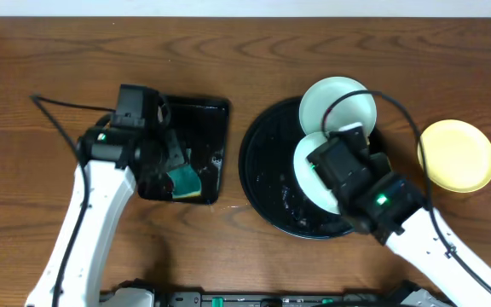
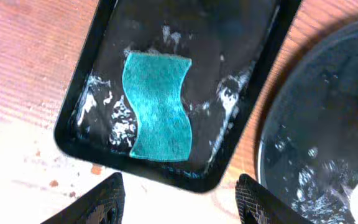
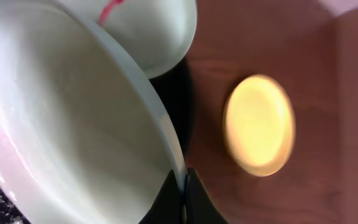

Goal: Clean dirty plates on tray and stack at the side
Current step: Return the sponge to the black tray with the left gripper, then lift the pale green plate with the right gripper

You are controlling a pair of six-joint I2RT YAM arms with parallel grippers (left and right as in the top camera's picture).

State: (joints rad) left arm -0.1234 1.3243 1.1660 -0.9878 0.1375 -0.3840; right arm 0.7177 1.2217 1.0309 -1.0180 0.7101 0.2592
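My right gripper (image 3: 183,186) is shut on the rim of a pale mint-blue plate (image 3: 73,124), held tilted over the round black tray (image 1: 267,183); the plate shows overhead (image 1: 307,162) under the arm. A second mint-blue plate (image 1: 337,104) with a red smear (image 3: 109,9) lies at the tray's far edge. The pale yellow plate (image 1: 457,155) lies on the table right of the tray, also in the right wrist view (image 3: 258,124). My left gripper (image 2: 179,202) is open and empty, above the rectangular tray.
A smaller rectangular black tray (image 1: 213,128) holds a teal sponge (image 2: 157,107) and soapy water; it also shows overhead (image 1: 183,181). The round tray is wet with suds (image 2: 316,180). Reddish specks lie on the table by the rectangular tray (image 2: 95,169).
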